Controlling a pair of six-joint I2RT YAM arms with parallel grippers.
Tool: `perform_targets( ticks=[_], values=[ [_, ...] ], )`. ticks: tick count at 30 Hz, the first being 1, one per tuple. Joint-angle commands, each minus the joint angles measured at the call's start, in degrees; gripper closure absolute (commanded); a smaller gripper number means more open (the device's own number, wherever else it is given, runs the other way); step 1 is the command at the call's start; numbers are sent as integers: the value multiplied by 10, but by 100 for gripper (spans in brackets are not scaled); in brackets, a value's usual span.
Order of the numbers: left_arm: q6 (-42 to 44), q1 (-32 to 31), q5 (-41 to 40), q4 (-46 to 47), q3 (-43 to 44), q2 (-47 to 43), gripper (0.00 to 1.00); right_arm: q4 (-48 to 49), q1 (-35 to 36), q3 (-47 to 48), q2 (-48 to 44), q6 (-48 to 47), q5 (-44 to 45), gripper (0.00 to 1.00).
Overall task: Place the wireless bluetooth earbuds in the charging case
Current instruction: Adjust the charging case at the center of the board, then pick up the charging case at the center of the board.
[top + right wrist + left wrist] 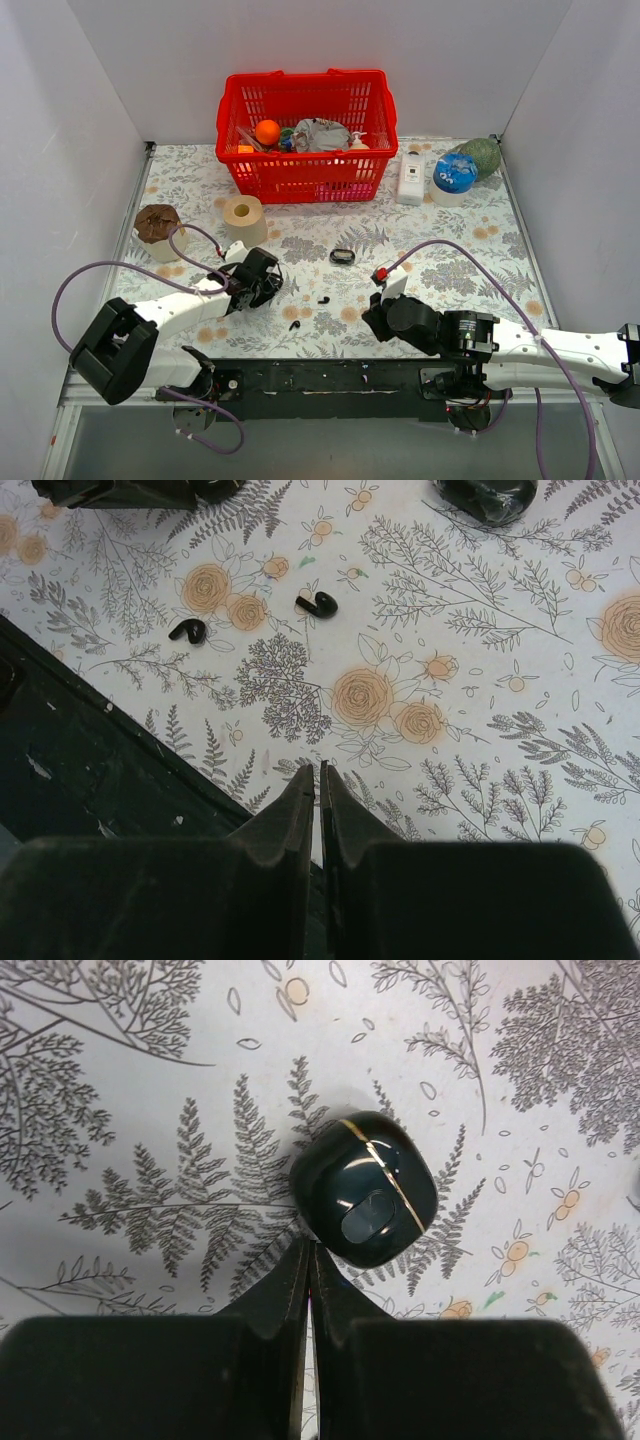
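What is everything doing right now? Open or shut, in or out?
Charging case: closed, lying on the table.
Earbuds: both out of the case, loose on the table.
Left gripper: jaws shut, empty.
Right gripper: jaws shut, empty.
Basket: upright, things inside.
Tape roll: lying flat, hole up.

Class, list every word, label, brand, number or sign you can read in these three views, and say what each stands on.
No text can be read in any view.
White box beside the red basket: dark marks, too small to read.
Blue-lidded tub: print blurred.
Charging case: no lettering shows, only a thin gold line.
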Motion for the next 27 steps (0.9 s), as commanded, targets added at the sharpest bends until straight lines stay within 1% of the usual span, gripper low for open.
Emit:
perform_targets(
  ticks=[1,6,9,10,11,12,14,15,16,18,19,21,23,26,27],
  values=[
    [6,2,8,12,4,26,100,23,1,0,-2,0,4,87],
    [14,1,16,25,15,40,100,24,0,-1,4,0,6,87],
    [25,1,10,7,31,28,100,13,0,5,5,0,12,87],
    [28,1,7,-12,35,9,98,10,0,7,4,0,13,88],
    [36,1,5,-22,39,-7,91,8,0,8,4,1,13,87],
    [52,1,4,-33,47,-22,71,5,0,10,0,0,14,87],
    [66,1,3,-74,58,-68,49,1,0,11,-3,-2,16,87],
    [89,1,6,-85,70,-82,33,1,1,11,-7,-2,18,87],
    [98,1,8,-106,75,-97,27,2,0,11,-8,-4,20,86],
    [120,1,17,-119,79,-139,14,5,0,10,-11,-8,22,86],
    [127,1,23,-120,79,-148,2,6,0,8,-10,-10,24,85],
    [134,1,27,-118,80,-146,2,7,0,7,-7,-13,28,85],
    [139,1,24,-108,84,-125,2,7,0,11,-4,-15,28,85],
    [155,1,17,-85,94,-64,2,2,0,19,3,-15,25,85],
    [161,1,4,-79,101,-32,2,0,0,21,4,-15,23,85]
  ],
)
